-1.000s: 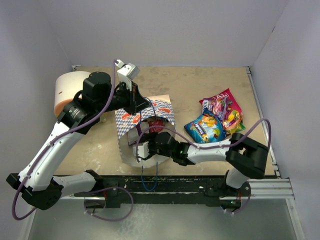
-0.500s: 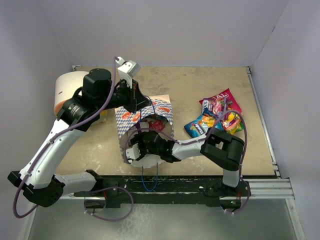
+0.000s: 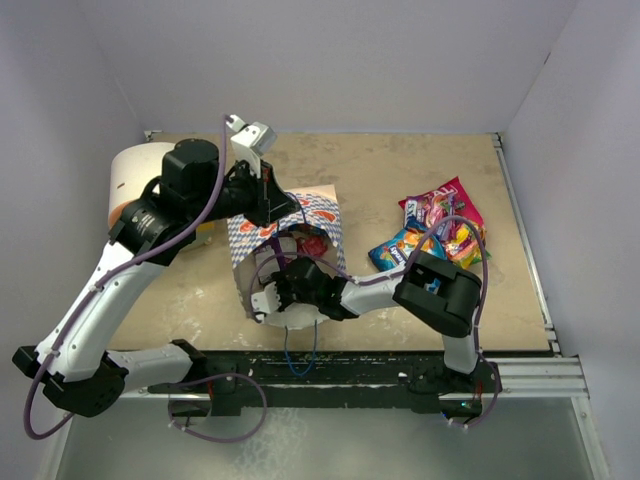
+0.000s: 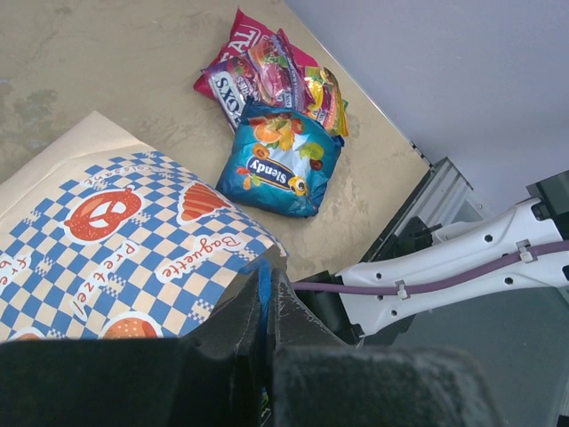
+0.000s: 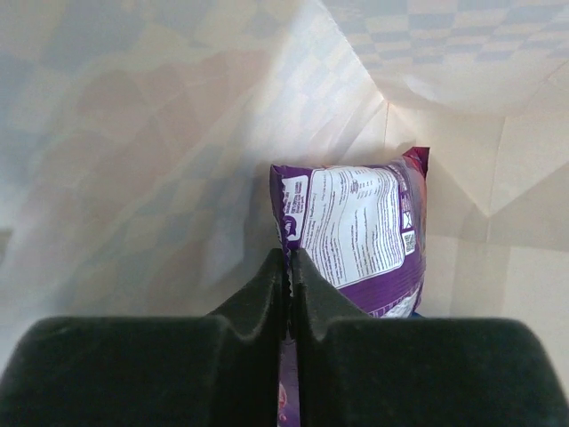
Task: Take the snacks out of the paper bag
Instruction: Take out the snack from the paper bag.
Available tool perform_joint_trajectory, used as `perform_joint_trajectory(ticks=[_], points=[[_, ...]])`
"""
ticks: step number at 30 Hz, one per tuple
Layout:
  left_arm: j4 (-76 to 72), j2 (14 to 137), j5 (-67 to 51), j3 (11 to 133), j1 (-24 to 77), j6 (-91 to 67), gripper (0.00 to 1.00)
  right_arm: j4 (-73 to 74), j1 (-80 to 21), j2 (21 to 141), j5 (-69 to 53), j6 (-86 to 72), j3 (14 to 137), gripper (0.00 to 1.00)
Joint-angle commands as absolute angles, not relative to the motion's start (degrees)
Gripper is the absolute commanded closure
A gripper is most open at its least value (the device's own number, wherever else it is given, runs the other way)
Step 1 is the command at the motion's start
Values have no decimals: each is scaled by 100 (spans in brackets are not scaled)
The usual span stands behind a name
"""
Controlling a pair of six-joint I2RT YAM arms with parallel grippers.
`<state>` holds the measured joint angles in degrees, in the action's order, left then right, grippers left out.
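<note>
Since a second ago my right gripper (image 5: 289, 258) has reached deeper into the paper bag (image 4: 133, 240) and closed narrow on the edge of a purple packet (image 5: 356, 236) inside. My left gripper (image 4: 267, 283) is clamped tight on the bag's cord handle. Other packets (image 3: 432, 235) lie on the table (image 3: 400, 170), right of the bag.

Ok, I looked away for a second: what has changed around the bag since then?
The right gripper pushed deeper into the paper bag and closed on the purple packet. The left gripper kept its pinch on the bag's cord handle; the snacks already out did not move.
</note>
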<state>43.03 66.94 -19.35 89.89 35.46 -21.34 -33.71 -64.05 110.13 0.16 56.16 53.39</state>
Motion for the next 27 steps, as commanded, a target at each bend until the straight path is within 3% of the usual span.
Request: perform_joint_trajectory(ticks=[1, 20, 27], points=[[4162, 6464, -1524, 8994, 3536, -2300, 100, -3401, -6381, 10584, -256, 5603, 5364, 97], [4373, 6690, -1090, 9004, 3542, -2400, 100, -1121, -6426, 7904, -1323, 3136, 5295, 100], [4462, 6798, -1138, 9136, 3542, -2522, 100, 534, -6428, 6944, -1018, 1338, 6298, 100]])
